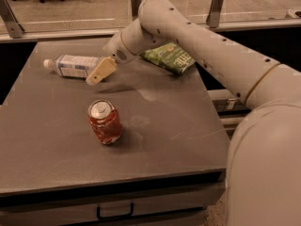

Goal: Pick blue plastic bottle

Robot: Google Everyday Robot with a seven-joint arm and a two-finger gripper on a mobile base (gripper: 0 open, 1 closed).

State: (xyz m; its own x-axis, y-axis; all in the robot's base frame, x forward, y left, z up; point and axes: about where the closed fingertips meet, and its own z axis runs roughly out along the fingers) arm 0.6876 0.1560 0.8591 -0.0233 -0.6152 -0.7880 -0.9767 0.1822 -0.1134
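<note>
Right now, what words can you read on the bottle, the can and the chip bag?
Green chip bag: letters, too blurred to read.
Blue plastic bottle: label print too small to read.
Red-orange can: pattern only, nothing readable.
Gripper, beside the bottle's base end: no writing visible.

The tan gripper (pixel 100 71) covers the bottom end of the clear plastic bottle with the pale blue label (pixel 70 65). The big white robot arm (pixel 211 60) hides a corner of the green chip bag (pixel 173 58) and runs off the right edge.
</note>
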